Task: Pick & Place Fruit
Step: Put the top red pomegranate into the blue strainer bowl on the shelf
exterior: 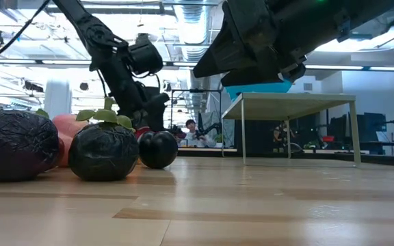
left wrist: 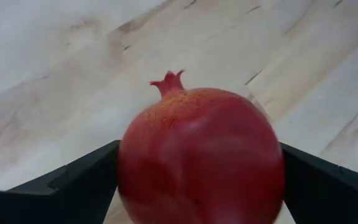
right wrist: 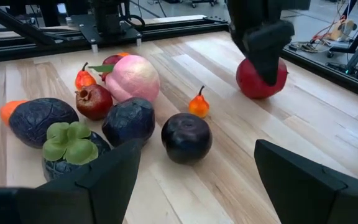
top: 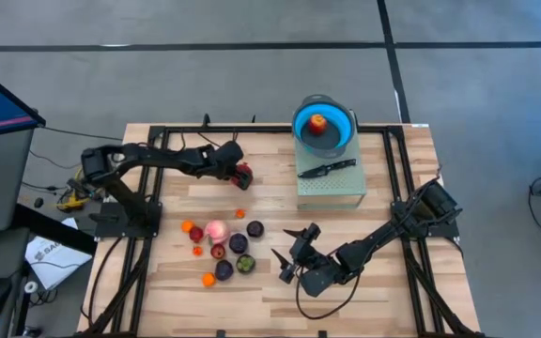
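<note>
A red pomegranate [left wrist: 201,155] rests on the wooden table [top: 393,282] at the far left, also in the right wrist view [right wrist: 253,84]. My left gripper [top: 240,170] is open and slants down over it, one finger on each side. The other fruit [top: 224,249] lie in a cluster at the near left: a pink one [right wrist: 132,78], dark purple ones [right wrist: 186,137], one with a green top [right wrist: 67,142] and small orange ones [right wrist: 198,104]. My right gripper [top: 287,253] is open just right of the cluster, with nothing between its fingers. My left gripper has the pomegranate's widest part [left wrist: 129,168] between its two fingers, coming slanting down from the table's left. The pomegranate sits on the table with its crown [left wrist: 169,82] pointing away. Whether the fingers [left wrist: 86,180] touch its skin, I cannot tell.
A blue bowl [top: 299,120] with a red and yellow fruit [top: 318,123] inside stands on a pale green box [top: 330,191] at the far right. A black knife [top: 327,169] lies on that box. Dark frame rails [top: 252,129] run along the table's edges.
</note>
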`<state>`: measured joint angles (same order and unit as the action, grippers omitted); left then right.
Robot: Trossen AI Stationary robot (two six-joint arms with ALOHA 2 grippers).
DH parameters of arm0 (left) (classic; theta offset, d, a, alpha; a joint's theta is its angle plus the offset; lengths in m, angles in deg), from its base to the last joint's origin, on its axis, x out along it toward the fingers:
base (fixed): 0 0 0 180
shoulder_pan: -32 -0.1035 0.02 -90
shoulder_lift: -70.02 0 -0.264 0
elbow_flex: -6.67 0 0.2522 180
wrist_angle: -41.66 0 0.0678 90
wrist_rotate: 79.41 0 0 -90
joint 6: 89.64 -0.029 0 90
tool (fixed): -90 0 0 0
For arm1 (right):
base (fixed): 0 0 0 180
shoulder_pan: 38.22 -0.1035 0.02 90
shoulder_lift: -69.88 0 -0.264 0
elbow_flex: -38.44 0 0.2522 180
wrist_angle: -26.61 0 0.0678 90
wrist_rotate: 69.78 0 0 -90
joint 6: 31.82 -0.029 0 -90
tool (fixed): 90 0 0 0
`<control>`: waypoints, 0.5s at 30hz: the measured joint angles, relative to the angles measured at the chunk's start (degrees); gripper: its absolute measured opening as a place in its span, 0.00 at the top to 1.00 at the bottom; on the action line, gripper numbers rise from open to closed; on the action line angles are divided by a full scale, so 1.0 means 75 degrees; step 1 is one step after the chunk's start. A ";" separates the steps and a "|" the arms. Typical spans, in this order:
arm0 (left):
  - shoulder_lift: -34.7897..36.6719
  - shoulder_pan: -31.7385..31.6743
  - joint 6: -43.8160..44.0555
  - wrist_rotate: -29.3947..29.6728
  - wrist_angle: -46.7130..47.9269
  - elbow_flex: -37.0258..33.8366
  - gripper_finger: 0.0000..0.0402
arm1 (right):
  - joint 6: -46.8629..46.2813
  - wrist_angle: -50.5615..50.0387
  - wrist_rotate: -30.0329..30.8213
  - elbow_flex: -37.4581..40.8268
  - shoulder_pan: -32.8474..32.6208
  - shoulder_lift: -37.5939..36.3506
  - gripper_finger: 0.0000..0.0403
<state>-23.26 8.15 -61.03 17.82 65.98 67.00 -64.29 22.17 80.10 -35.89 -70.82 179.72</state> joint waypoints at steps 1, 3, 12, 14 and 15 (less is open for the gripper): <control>-0.0054 0.0003 0.0019 0.0038 -0.0013 0.0000 0.05 | -0.0001 0.0000 0.0003 0.0001 0.0000 0.0000 0.23; -0.0144 0.0003 0.0017 0.0114 -0.0003 0.0000 0.05 | -0.0005 0.0003 0.0001 -0.0001 -0.0003 0.0003 0.23; -0.0159 0.0042 -0.0803 0.0098 -0.0035 -0.0049 0.10 | -0.0073 0.0044 0.0009 0.0002 -0.0010 0.0006 0.23; -0.0038 0.0147 -0.1137 0.0107 0.0070 -0.0083 0.12 | -0.0074 0.0067 0.0071 0.0001 -0.0059 0.0006 0.23; 0.0045 0.0243 -0.1310 0.0107 0.0080 -0.0089 0.12 | -0.0074 0.0079 0.0128 0.0001 -0.0100 0.0006 0.23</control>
<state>-22.92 9.97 -70.86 18.63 66.58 66.33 -64.84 22.76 81.06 -35.88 -71.57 179.77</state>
